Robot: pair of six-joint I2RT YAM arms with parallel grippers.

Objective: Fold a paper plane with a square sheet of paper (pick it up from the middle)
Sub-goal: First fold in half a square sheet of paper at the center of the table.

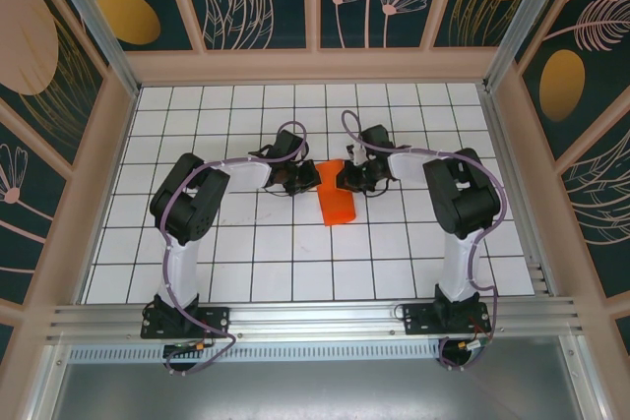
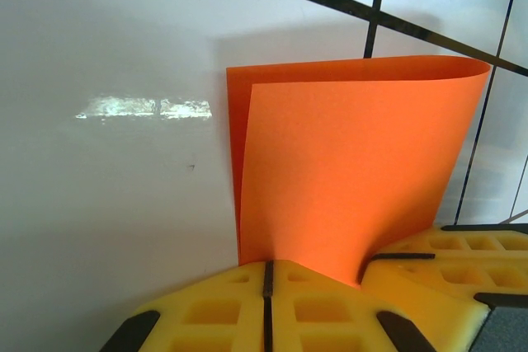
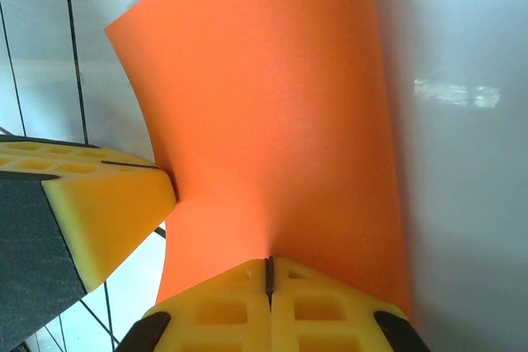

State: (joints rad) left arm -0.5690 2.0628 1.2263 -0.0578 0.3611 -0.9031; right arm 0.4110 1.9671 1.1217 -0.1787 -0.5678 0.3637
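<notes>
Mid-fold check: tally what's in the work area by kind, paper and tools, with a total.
orange paper sheet: 1, bent double
tools: 2, left tool and right tool, each shut on the sheet
Total: 3

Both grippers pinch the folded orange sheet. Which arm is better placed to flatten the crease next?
Probably the right. The right gripper grips the square sheet of paper near its rounded, uncreased fold, while the left gripper pinches it by the two free edges and is better left holding them.
</notes>
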